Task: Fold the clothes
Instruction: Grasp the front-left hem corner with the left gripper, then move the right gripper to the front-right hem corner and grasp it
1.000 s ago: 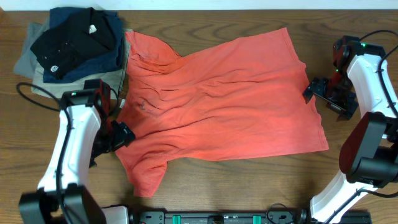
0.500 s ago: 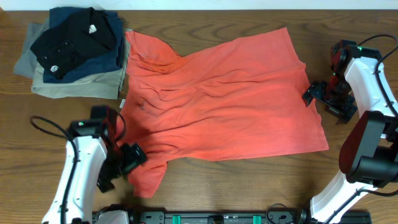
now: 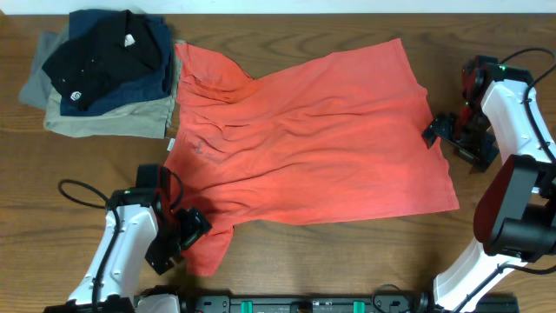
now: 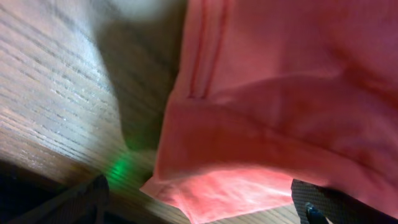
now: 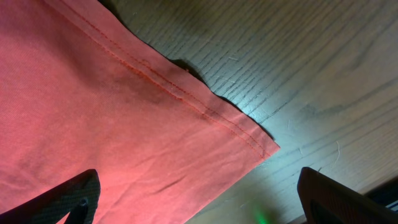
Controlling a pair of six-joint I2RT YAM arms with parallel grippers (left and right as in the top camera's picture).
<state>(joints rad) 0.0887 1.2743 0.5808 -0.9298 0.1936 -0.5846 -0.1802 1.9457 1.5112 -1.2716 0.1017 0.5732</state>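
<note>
A stack of folded garments, black on navy on khaki-grey, sits on the wooden counter well ahead of the left hand and to its outer side, pressed right against the neck end of the coral-red T-shirt. The left hand is low at the near edge of the counter with its fingers spread wide and gripping nothing. The short sleeve lies directly in front of it. In the wrist view the sleeve's stitched edge reaches down between the two fingertips, its lowest lip curling up off the wood. Whether either finger touches the cloth cannot be told. A small green glow falls on the counter just beside that edge, on the hand's left-finger side. From this hand the shirt runs away across the middle of the counter, spread out but rumpled, with creases fanning from the shoulder. Its bottom hem faces the right hand. That hand is also wide open and empty, and it sits just outside the hem at the far right of the counter. A corner of the double-stitched hem lies flat on the wood between its fingers, with bare counter on the hand's outer side.
</note>
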